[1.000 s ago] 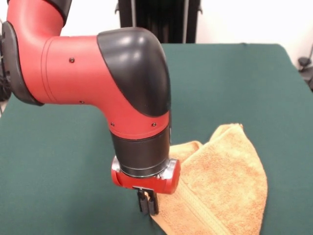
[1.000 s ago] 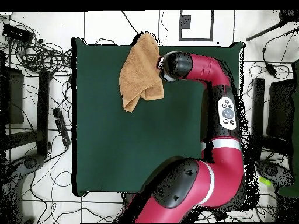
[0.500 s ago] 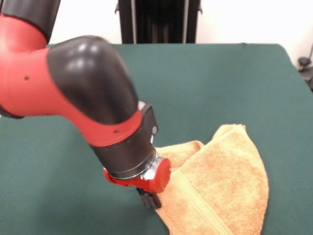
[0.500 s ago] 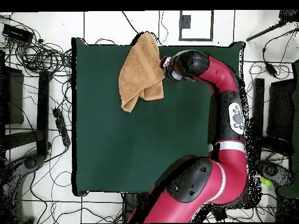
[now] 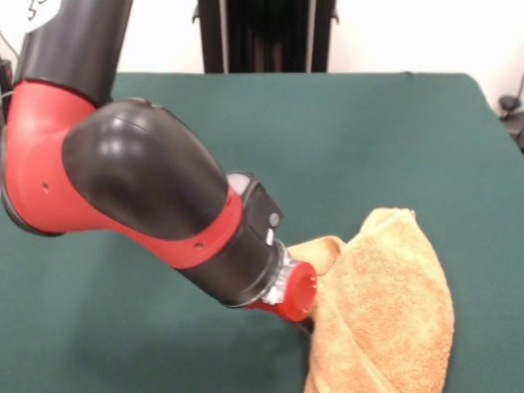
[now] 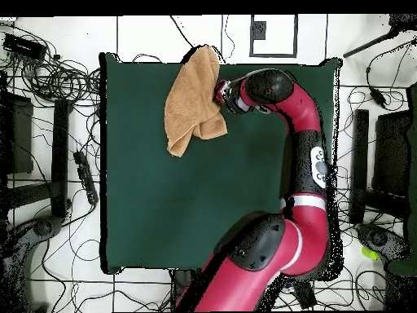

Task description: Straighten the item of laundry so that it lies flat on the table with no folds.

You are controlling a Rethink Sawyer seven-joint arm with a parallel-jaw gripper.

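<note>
Still folded: fluffy terry towel (image 5: 385, 303) (tool (image 5: 307, 323) touching).

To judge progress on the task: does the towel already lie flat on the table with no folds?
No: the towel is bunched, with layers folded over one another on the table.

You had most of the worktop (image 6: 163, 204) bare: the whole green stretch from the towel (image 6: 194, 98) toward the robot's base held nothing to dodge. In the overhead view, the towel lay bunched and folded over itself at the far edge, one corner just past the rim, so it stood as a soft hump. The tool (image 5: 309, 326) was tilted hard against the towel's side, its tip buried in the cloth. The arm (image 6: 301, 130) bent over one side of the worktop, crowding any approach from there.
</note>
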